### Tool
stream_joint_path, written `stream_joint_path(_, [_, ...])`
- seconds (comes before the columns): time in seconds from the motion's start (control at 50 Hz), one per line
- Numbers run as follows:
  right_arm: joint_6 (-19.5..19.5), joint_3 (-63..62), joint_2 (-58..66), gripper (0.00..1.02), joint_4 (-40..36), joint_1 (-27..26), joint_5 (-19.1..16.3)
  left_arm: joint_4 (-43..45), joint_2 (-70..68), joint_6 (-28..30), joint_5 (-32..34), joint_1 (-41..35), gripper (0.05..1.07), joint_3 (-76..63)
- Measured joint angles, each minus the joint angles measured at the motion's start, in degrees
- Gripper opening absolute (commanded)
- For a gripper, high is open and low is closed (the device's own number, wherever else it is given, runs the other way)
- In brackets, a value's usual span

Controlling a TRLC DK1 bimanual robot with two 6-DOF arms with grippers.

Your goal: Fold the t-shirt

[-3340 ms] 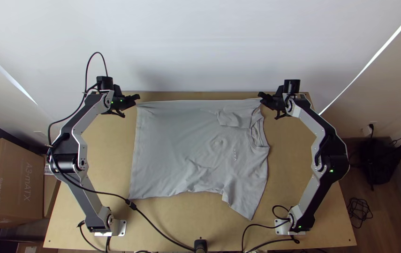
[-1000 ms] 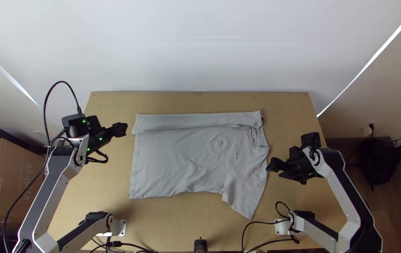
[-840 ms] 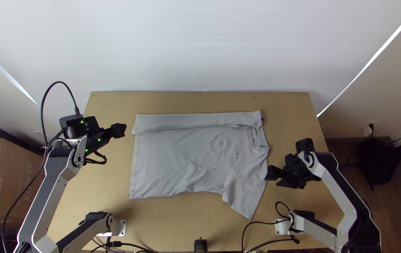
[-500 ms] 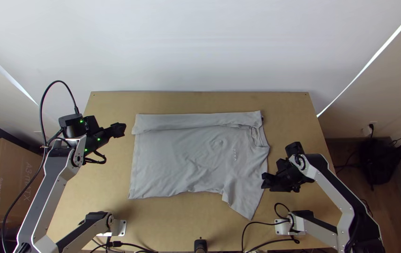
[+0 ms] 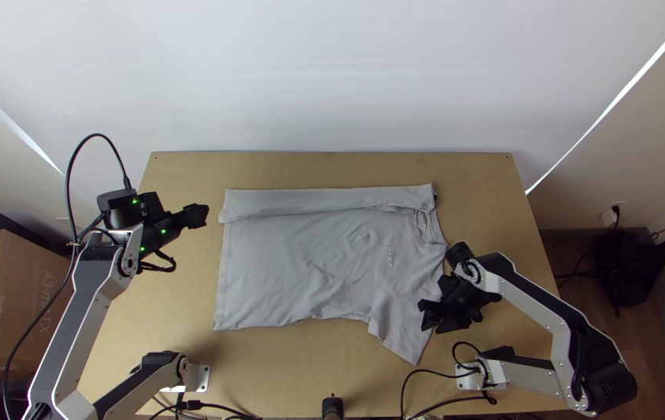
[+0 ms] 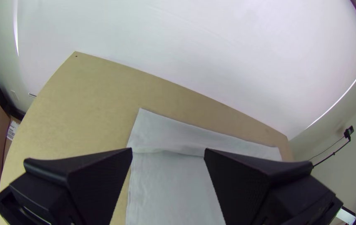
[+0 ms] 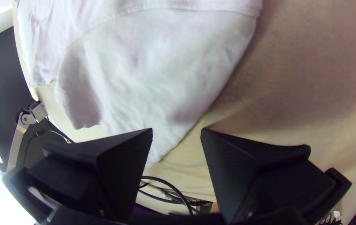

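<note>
Grey cloth t-shirt [image 5: 324, 264] on light wooden desk [image 5: 309, 169], folded over along far edge; left hand [image 5: 203, 215] towards left edge, right hand [image 5: 426, 313] probably just above near sleeve [image 5: 400, 327], both spread apart

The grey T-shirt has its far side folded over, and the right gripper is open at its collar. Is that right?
Not quite on the place: the top view shows the right gripper at the sleeve nearest the arms' bases. The grey T-shirt does have its far side folded over, and that gripper is open.
</note>
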Motion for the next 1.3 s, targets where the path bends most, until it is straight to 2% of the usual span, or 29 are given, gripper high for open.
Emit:
stream_joint_path(0.18, [1.01, 0.04, 2.32, 0.54, -0.04, 2.54, -2.1, 0.0, 0.0, 0.48, 0.0, 0.04, 0.89, 0.0])
stream_joint_path(0.2, [1.09, 0.07, 2.54, 0.51, -0.07, 2.86, -2.25, 0.0, 0.0, 0.59, 0.0, 0.07, 0.89, 0.0])
stream_joint_path(0.28, [1.33, 0.11, 3.23, 0.28, 0.0, 4.11, -2.78, 0.0, 0.0, 0.85, 0.0, 0.07, 0.89, 0.0])
stream_joint_path(0.4, [1.31, -0.44, 3.52, 0.02, 0.94, 5.49, -2.91, -1.97, 0.02, 2.84, 0.0, 0.02, 0.89, 0.15])
stream_joint_path(0.5, [1.27, -1.16, 3.1, 0.02, 2.03, 6.32, -2.89, -10.82, 0.9, 8.09, 0.0, -0.85, 0.89, 1.9])
stream_joint_path(0.72, [1.27, -1.55, 2.14, 0.02, 2.4, 6.49, -2.6, -30.71, 2.56, 24.55, -0.04, -2.97, 0.89, 6.01])
stream_joint_path(0.9, [1.27, -1.4, 2.05, 0.02, 2.4, 6.49, -2.43, -48.92, 4.02, 36.24, -5.44, -7.37, 0.89, 6.93])
stream_joint_path(1.06, [1.29, -0.15, 2.05, 0.02, 2.62, 6.49, -1.77, -53.24, 4.17, 40.63, -8.94, -10.99, 0.89, 2.19])
stream_joint_path(1.3, [1.29, 1.2, 2.03, 0.02, 2.19, 6.49, -1.75, -51.65, 5.09, 39.98, -9.11, -17.59, 0.89, -4.15])
